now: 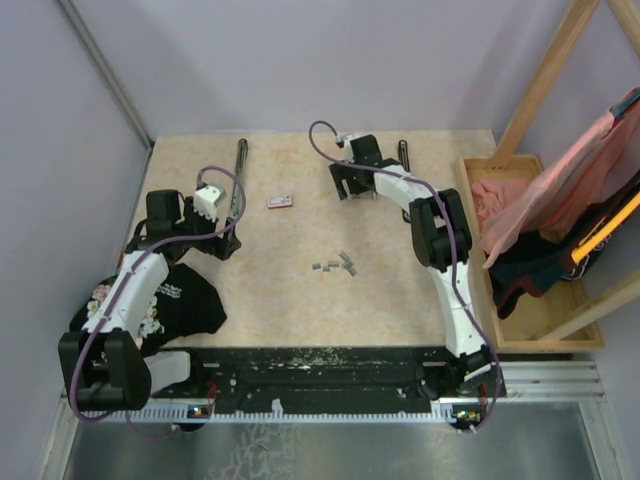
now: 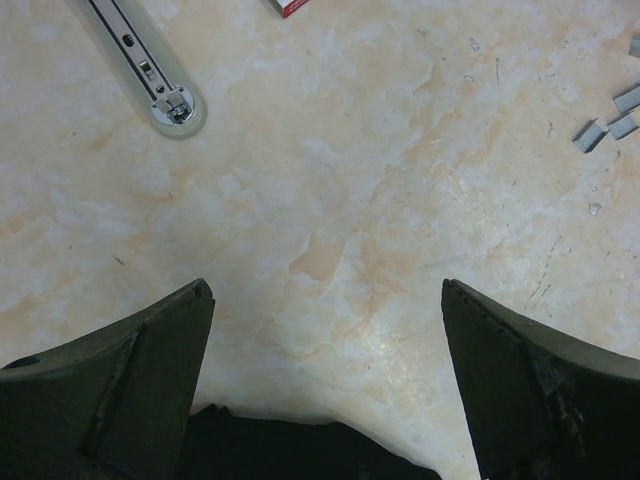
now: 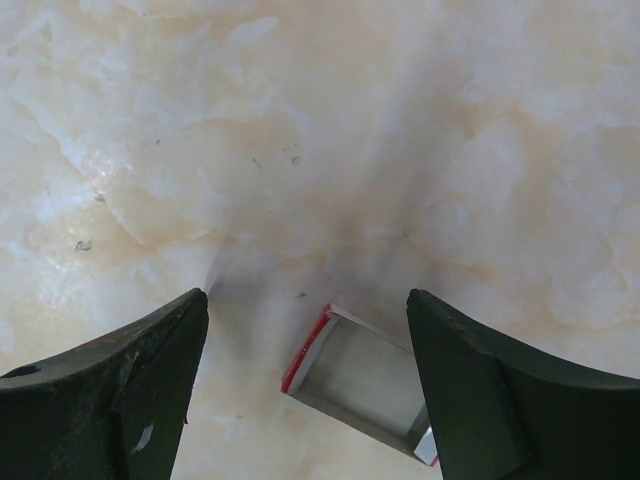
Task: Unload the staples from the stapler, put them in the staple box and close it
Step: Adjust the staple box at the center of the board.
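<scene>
Several grey staple strips (image 1: 336, 264) lie loose on the table's middle; they also show at the right edge of the left wrist view (image 2: 602, 124). The stapler lies opened as a long dark bar (image 1: 241, 172) at the far left, its metal rail end in the left wrist view (image 2: 150, 70). A second dark bar (image 1: 403, 155) lies at the far right. My left gripper (image 1: 226, 243) (image 2: 326, 288) is open and empty over bare table. My right gripper (image 1: 346, 187) (image 3: 306, 294) is open above a small open red-edged box (image 3: 365, 380).
A small red-and-white box (image 1: 281, 201) lies between the arms at the far middle. A black printed shirt (image 1: 175, 300) lies at the near left, its edge under the left gripper (image 2: 290, 450). A wooden crate (image 1: 495, 300) with clothes stands along the right edge.
</scene>
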